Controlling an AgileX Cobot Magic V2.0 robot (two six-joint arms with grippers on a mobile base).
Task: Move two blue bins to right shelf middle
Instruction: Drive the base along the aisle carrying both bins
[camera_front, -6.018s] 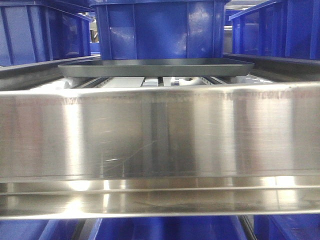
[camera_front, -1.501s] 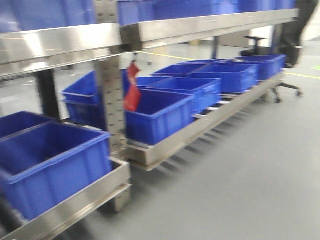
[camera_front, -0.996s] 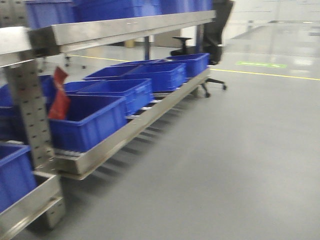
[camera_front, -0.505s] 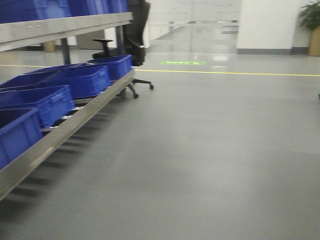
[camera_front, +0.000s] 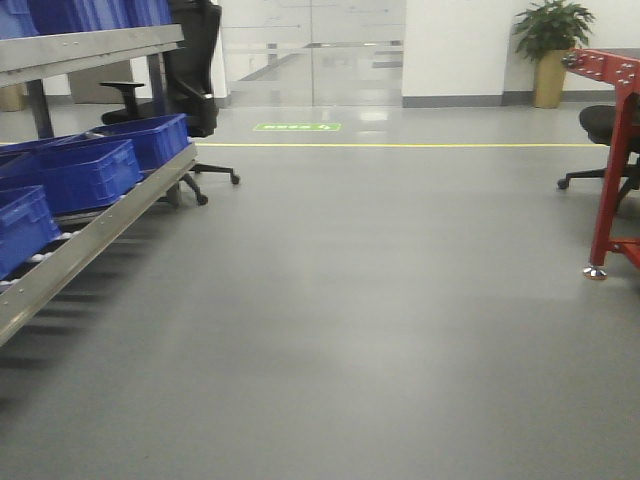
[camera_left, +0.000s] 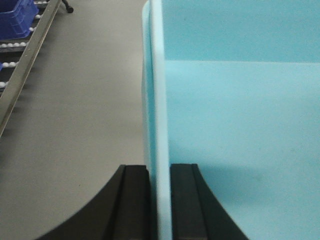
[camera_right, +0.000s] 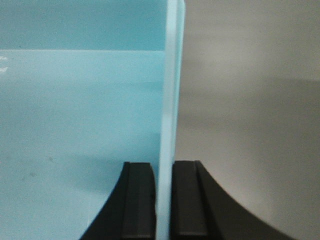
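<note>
We see the left gripper (camera_left: 159, 202) with its 2 black fingers (camera_left: 134, 200) pinched on the left wall of a pale sky-blue, smooth-walled plastic bin (camera_left: 240, 125), whose thick rim runs from 6 o'clock up to 12 o'clock in the left wrist view, the bin's inside spreading toward 3 o'clock. The right gripper (camera_right: 163, 200) likewise clamps the right wall of the same kind of bin (camera_right: 80, 115), its inside toward 9 o'clock; we cannot tell whether 1 bin or 2 are held. In the front view, grey floor (camera_front: 380, 300) fills the middle, a steel rack (camera_front: 90, 235) with dark royal-blue bins (camera_front: 85, 172) sits at 9 o'clock, a red-framed table (camera_front: 612, 170) at 3 o'clock, and a potted plant (camera_front: 550, 50) near 1 o'clock.
</note>
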